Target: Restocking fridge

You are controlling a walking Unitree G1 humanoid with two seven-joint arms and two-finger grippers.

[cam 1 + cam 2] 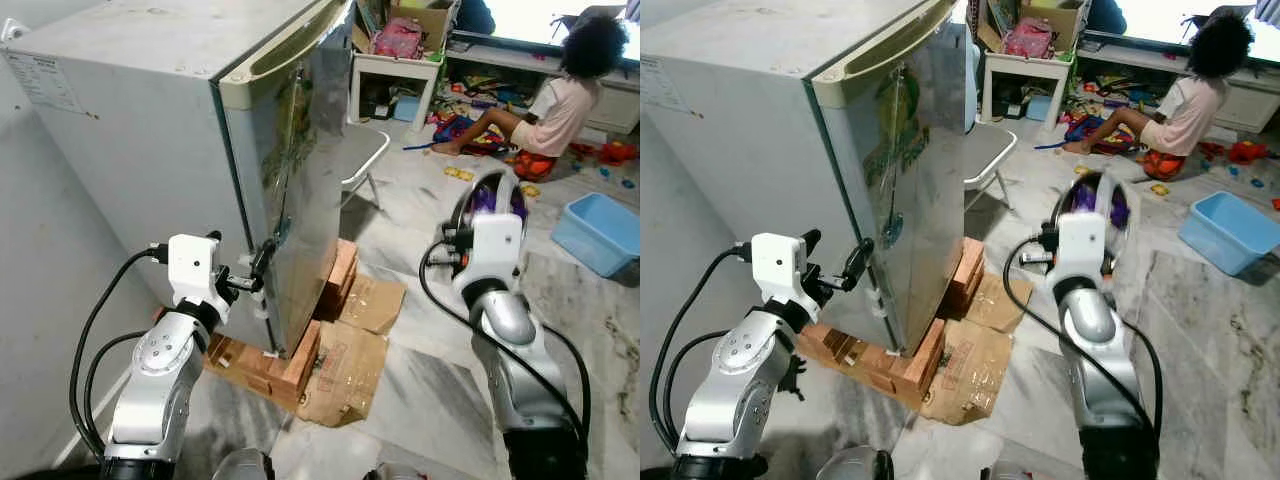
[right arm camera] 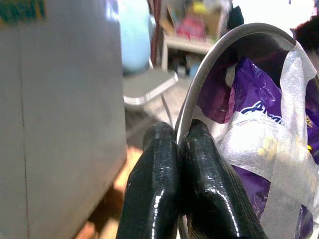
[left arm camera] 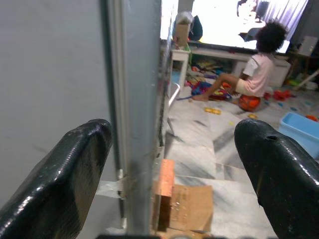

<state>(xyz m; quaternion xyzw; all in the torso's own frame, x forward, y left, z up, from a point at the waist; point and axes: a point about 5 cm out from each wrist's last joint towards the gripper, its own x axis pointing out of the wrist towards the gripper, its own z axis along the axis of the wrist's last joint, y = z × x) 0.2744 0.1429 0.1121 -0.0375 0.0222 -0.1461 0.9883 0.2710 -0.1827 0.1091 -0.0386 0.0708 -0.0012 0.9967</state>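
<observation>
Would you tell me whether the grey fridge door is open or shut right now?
Shut: the grey fridge door lies flush against the cabinet, while the open left gripper straddles its edge.

Tool fingers spread astride fridge door edge

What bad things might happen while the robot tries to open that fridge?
The left gripper is open around the thin edge of the fridge door, so its fingers might slip off. The fridge stands on wooden blocks, so a hard pull might rock it. The right gripper pinches only the rim of a metal bowl with purple packets taped in; it might tip.
</observation>
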